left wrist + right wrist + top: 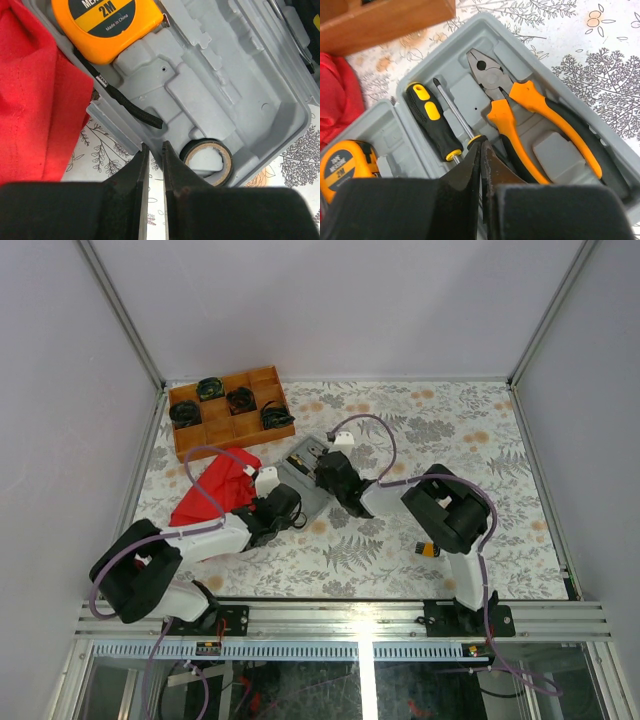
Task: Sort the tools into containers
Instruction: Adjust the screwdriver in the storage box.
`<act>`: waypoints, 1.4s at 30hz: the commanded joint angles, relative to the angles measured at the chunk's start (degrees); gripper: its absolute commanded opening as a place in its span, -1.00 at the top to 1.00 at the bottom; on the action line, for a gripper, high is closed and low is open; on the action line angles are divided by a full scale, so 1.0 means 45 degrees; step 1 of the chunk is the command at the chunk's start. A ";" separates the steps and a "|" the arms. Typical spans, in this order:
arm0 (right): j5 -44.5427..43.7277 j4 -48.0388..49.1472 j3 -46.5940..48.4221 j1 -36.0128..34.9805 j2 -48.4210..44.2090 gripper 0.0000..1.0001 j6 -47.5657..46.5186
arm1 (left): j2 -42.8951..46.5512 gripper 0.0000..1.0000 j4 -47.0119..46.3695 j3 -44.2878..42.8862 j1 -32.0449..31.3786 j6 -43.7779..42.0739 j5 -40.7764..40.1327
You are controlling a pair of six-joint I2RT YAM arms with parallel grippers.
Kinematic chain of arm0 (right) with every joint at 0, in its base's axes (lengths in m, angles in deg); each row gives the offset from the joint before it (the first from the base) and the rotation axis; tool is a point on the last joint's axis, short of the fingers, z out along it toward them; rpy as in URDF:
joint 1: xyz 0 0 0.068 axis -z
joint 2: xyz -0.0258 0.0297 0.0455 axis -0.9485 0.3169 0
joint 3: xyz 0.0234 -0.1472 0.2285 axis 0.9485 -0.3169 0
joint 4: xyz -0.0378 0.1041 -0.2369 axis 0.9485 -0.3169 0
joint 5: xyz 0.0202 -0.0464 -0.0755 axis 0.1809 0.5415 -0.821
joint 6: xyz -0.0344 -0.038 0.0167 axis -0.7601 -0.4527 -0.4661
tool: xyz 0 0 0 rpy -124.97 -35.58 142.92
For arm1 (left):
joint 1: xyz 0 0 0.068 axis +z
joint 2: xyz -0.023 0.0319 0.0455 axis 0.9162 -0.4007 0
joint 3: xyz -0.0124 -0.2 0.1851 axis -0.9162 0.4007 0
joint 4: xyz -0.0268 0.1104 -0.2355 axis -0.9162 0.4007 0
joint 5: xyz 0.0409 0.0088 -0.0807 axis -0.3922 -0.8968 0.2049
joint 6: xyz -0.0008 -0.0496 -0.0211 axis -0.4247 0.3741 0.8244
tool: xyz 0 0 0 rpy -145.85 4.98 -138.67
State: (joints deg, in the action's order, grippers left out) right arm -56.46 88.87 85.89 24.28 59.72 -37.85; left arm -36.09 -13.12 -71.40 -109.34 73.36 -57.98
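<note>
Grey plastic tool case [300, 468] is lying open on the floral worktop [450, 430]. The left hand [154, 147] is at the near edge of one half, fingers nearly together and pinching the case wall, while the right hand [481, 146] is hanging over the other half, pinched shut and empty. From the right wrist, the orange-and-black pliers [520, 107] are lying in their recess with jaws pointing up-left and handles trailing down-right. The long screwdriver [452, 107] is running parallel beside them, tip up-left, with the stubby black-yellow screwdriver [430, 117] lying along the same axis, and the round orange tape measure [102, 22] is sitting face-up in the left hand's half.
</note>
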 commanded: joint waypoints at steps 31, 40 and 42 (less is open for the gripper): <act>0.2940 -1.1843 -0.3676 -0.2499 -0.8459 0.47 0.2512 | 0.1402 0.98 -0.0519 0.0259 -0.0478 -0.1088 0.4425; -0.1167 -1.2147 -0.3067 -0.1972 -1.1007 0.31 0.2492 | 0.3236 0.34 0.1444 -0.0212 -0.0521 -0.1381 0.3799; -0.1222 -1.2068 -0.3418 -0.1606 -1.1449 0.30 0.2449 | 0.3691 0.28 0.1895 -0.0334 -0.0539 -0.1392 0.3528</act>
State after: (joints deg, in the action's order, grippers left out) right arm -55.63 36.34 70.42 14.51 11.81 -27.40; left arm -22.95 -9.10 -70.68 -111.39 67.33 -39.73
